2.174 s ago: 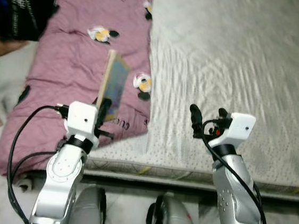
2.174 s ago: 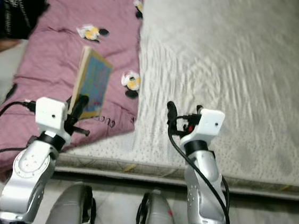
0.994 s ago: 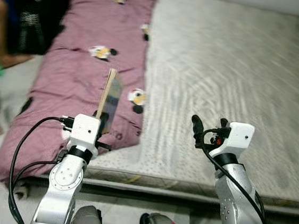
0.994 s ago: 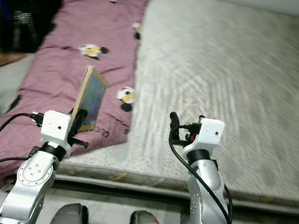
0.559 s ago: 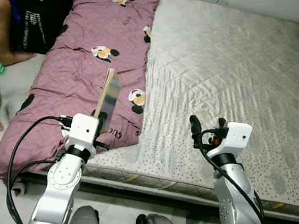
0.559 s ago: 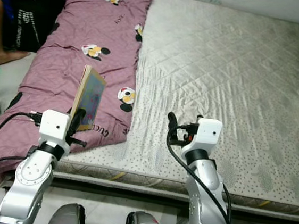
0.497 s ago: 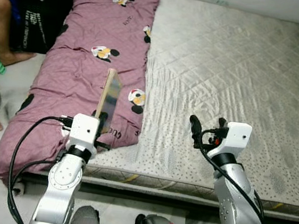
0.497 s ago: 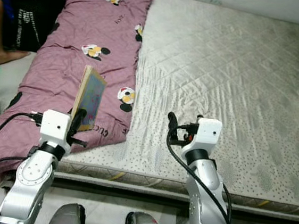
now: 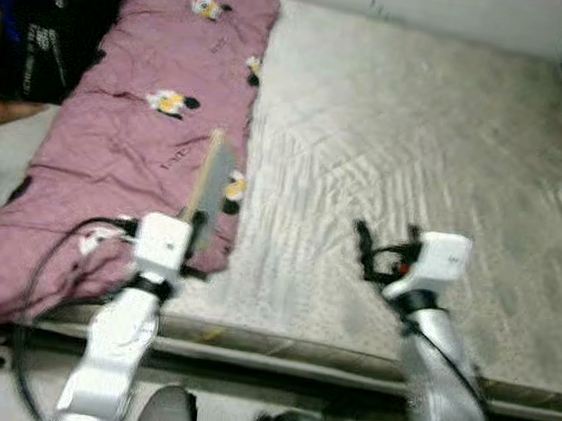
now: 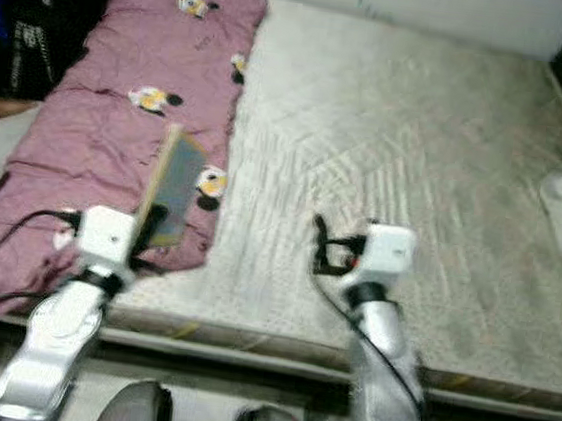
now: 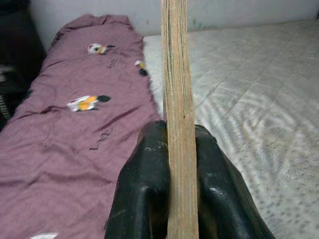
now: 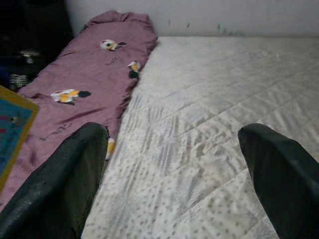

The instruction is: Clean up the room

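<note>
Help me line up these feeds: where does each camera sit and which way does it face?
Head eyes: look down at the mattress; both arms show.
Left wrist: along the left gripper, shut on the book.
Right wrist: along the open right gripper, across the mattress.
Shared: the pink blanket.

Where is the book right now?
The book stands on edge in the left gripper, on the robot's left, held above the purple blanket beside the grey mattress.

no text can be read; the writing on the pink blanket (image 9: 118, 133) is blurred.
</note>
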### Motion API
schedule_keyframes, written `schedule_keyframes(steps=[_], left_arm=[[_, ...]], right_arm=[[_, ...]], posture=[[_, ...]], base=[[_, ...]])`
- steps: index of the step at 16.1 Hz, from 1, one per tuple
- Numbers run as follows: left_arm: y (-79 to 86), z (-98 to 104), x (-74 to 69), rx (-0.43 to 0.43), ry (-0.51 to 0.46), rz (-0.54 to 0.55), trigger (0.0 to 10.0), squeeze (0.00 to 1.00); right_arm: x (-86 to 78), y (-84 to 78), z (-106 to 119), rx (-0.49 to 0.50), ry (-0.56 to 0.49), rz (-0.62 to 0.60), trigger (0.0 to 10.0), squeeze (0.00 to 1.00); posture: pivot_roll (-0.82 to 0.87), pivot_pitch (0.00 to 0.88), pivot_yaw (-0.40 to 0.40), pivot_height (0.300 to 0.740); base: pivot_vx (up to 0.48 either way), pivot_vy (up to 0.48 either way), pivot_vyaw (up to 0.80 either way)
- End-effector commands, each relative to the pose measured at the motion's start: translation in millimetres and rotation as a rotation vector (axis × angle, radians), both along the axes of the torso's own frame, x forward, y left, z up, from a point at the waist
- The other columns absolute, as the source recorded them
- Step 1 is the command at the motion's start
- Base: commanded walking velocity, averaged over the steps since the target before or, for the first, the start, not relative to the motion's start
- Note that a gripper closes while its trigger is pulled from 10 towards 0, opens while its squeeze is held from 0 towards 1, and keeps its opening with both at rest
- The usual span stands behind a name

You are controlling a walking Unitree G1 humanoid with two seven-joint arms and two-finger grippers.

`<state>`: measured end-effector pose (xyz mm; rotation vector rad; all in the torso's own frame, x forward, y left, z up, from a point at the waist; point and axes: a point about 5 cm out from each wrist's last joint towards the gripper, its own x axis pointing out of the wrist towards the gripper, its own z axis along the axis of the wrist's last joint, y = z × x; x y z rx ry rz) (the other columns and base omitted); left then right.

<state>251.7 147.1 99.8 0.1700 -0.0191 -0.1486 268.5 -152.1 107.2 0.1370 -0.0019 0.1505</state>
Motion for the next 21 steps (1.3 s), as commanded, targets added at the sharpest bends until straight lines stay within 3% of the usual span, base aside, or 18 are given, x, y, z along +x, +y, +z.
schedule_keyframes(steps=[1, 14, 15, 21], left_arm=[[-6.5, 7.9, 0.9, -0.020, -0.042, -0.019, 10.0, 0.00], [-9.0, 7.6, 1.4, -0.033, -0.045, -0.021, 10.0, 0.00], [-8.8, 8.2, 1.9, -0.094, -0.043, -0.020, 10.0, 0.00], [-10.9, 12.5, 1.8, -0.100, -0.065, -0.071, 10.0, 0.00]], right_arm=[[-1.7, -11.2, -0.9, -0.019, 0.005, -0.033, 10.0, 0.00], [-1.6, -13.4, -2.3, -0.040, 0.007, -0.027, 10.0, 0.00], [-1.5, -13.5, -2.3, -0.041, 0.007, -0.027, 10.0, 0.00], [-1.7, -14.5, -2.8, -0.052, 0.006, -0.029, 10.0, 0.00]], posture=[[0.03, 0.144, -0.055, 0.740], [0.03, 0.142, -0.064, 0.740], [0.03, 0.142, -0.064, 0.740], [0.02, 0.146, -0.064, 0.740]], base=[[0.000, -0.345, 0.00], [0.000, -0.343, -0.08], [0.000, 0.000, 0.00], [0.084, 0.000, 0.00]])
